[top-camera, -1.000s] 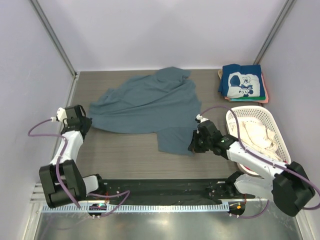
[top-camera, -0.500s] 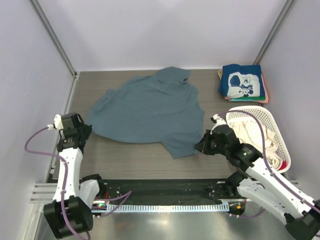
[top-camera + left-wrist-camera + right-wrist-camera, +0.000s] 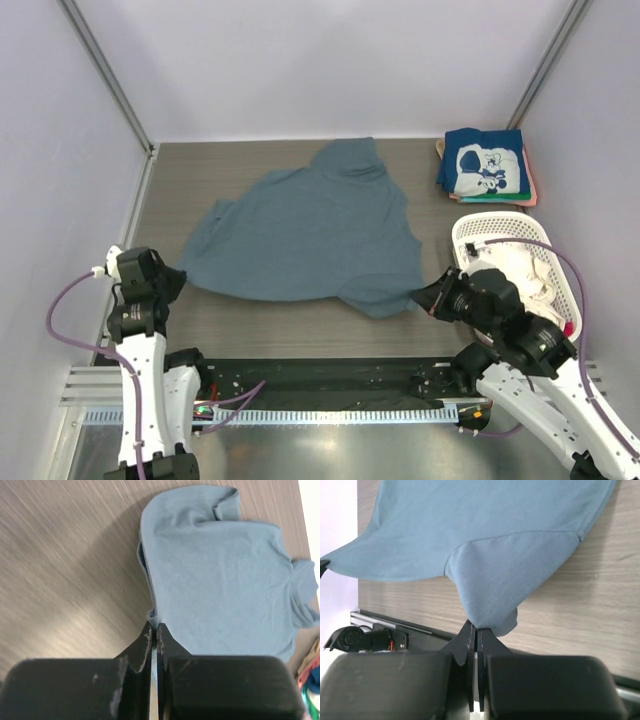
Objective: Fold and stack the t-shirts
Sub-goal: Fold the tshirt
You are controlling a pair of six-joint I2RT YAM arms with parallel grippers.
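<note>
While the left gripper [image 3: 172, 281] pinches the near-left corner and the right gripper [image 3: 424, 297] the near-right corner of the slate-blue t-shirt [image 3: 310, 225] — both clamped tight — the cloth lies spread across the table [image 3: 260, 316], folded t-shirts [image 3: 485, 165] stacked far right.

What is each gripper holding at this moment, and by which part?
Both hold the slate-blue t-shirt: the left gripper pinches its near-left corner, and the right gripper pinches its near-right corner, jaws shut on cloth.
</note>
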